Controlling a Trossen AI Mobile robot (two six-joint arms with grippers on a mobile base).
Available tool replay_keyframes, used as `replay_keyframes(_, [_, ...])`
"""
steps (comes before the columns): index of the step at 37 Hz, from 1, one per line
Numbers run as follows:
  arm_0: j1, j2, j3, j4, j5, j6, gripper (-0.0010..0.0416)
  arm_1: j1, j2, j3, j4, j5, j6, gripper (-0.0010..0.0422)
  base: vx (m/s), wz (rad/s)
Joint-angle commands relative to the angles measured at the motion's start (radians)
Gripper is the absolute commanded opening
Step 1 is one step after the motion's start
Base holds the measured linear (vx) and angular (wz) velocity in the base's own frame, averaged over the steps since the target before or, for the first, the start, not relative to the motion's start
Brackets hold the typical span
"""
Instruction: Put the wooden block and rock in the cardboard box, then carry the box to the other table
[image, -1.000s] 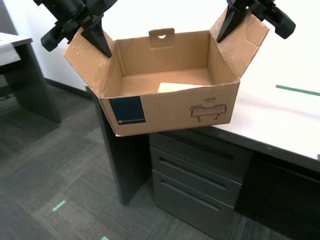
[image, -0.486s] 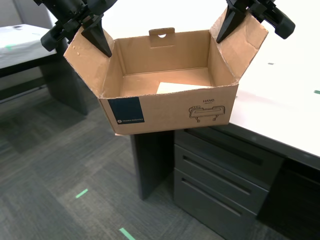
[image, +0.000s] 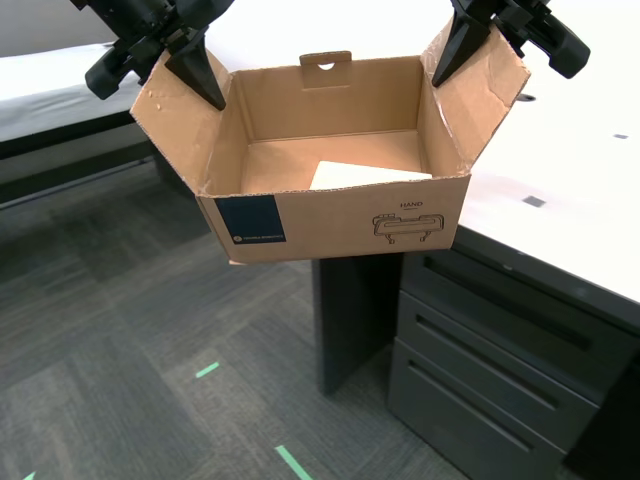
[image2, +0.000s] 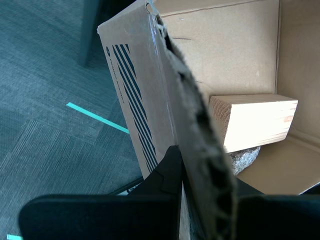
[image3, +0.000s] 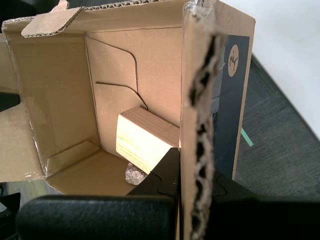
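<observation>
Nearest is the front wall of the cardboard box (image: 340, 215), hanging in the air above the carpeted floor (image: 120, 330) with nothing beneath it. Inside, the wooden block (image: 365, 175) lies on the bottom, towards the exterior view's right, and the wrist views show the rock (image3: 132, 173) tucked against it, half under its end. So both things are loaded, and the carrying is what remains. Higher up, my first gripper (image: 462, 45) is clenched on the side flap at the exterior view's right. My second gripper (image: 195, 75) pinches the flap at the exterior view's left in the same way, with torn corrugated edge showing between the fingers. Beyond stand the pale table (image: 580, 180) with its drawer unit (image: 490, 370), and a second table (image: 40, 80) farther off — whether that is the destination I cannot tell. The whole load hangs from two thin flaps. A jolt from the base, or the arms drifting apart, could tear the cardboard or let a flap slip, tipping the block and rock out. Against a second ago, the background has slid towards the exterior view's right while the box sits the same in frame — the robot has turned, and the grips and contents look unchanged.
</observation>
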Motion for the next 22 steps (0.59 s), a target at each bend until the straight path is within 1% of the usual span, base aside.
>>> replay_keyframes(1, [0.002,-0.001,0.003,0.008,-0.019,0.005,-0.0001,-0.002,-0.002,0.001,0.010,0.022,-0.001,-0.0001,0.007,0.206])
replay_keyframes(10, [0.003,-0.001,0.003,0.008,-0.019,0.005,-0.0001,-0.002,-0.002,0.001,0.011,0.023,-0.006,-0.0001,0.007,0.159])
replay_keyframes(12, [0.003,-0.001,0.003,0.009,-0.019,0.005,-0.0001,-0.002,-0.002,0.001,0.010,0.025,-0.019,-0.0001,0.004,0.093])
replay_keyframes(15, [0.003,-0.001,0.003,0.012,-0.019,0.003,-0.0001,-0.002,-0.002,0.001,0.016,0.045,-0.024,-0.0001,0.004,0.072])
replay_keyframes(19, [0.003,-0.001,0.003,0.013,-0.019,-0.002,-0.0001,-0.002,-0.002,0.001,0.021,0.045,-0.029,-0.0001,0.002,0.025])
replay_keyframes(22, [0.003,-0.001,0.003,0.014,-0.019,-0.002,-0.0001,-0.002,-0.002,0.001,0.022,0.045,-0.054,-0.0001,0.000,0.000])
